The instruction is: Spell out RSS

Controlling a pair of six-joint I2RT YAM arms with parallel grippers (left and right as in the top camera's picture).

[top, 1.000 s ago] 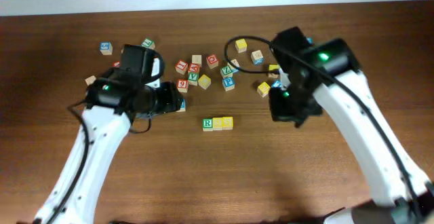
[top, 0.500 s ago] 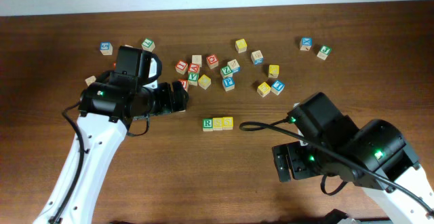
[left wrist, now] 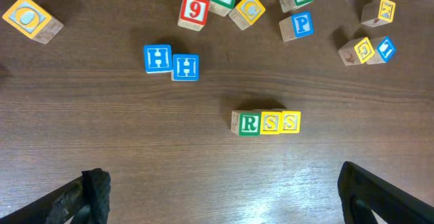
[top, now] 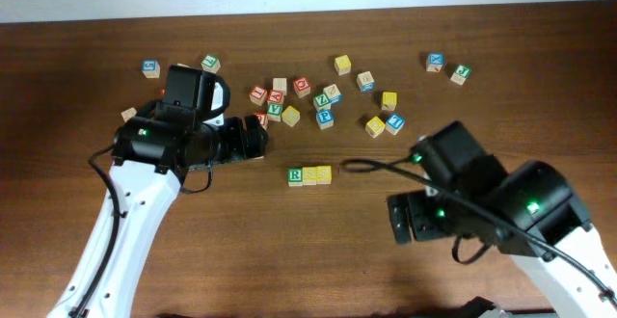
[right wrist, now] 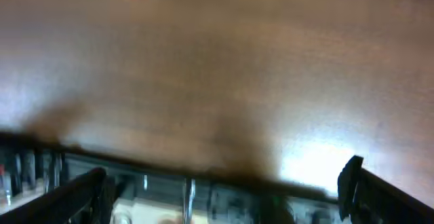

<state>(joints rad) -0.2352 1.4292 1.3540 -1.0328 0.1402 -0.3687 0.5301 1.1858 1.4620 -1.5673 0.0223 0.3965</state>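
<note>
Three small cubes stand touching in a row reading R (left wrist: pixel 249 123), S (left wrist: pixel 270 123), S (left wrist: pixel 290 122). The R is green, both S faces are yellow. From overhead the row (top: pixel 309 175) lies mid-table. My left gripper (top: pixel 253 140) hovers left of and behind the row. It is open, and the left wrist view shows bare wood across the gap of that gripper (left wrist: pixel 224 183). My right gripper (top: pixel 405 220) is at the front right, well away from the row. The blurred right wrist view shows it (right wrist: pixel 226 180) open and empty, over the table's front edge.
Two blue H cubes (left wrist: pixel 171 62) sit side by side left of and behind the row. Many loose letter cubes (top: pixel 302 87) are scattered along the back, with more at the far right (top: pixel 436 63) and far left (top: pixel 150 67). A cable (top: pixel 362 166) loops from the right arm.
The right arm has swung from the back right, above the loose cubes, to the front right of the table. The left gripper has stayed in about the same place. The row has not moved.
</note>
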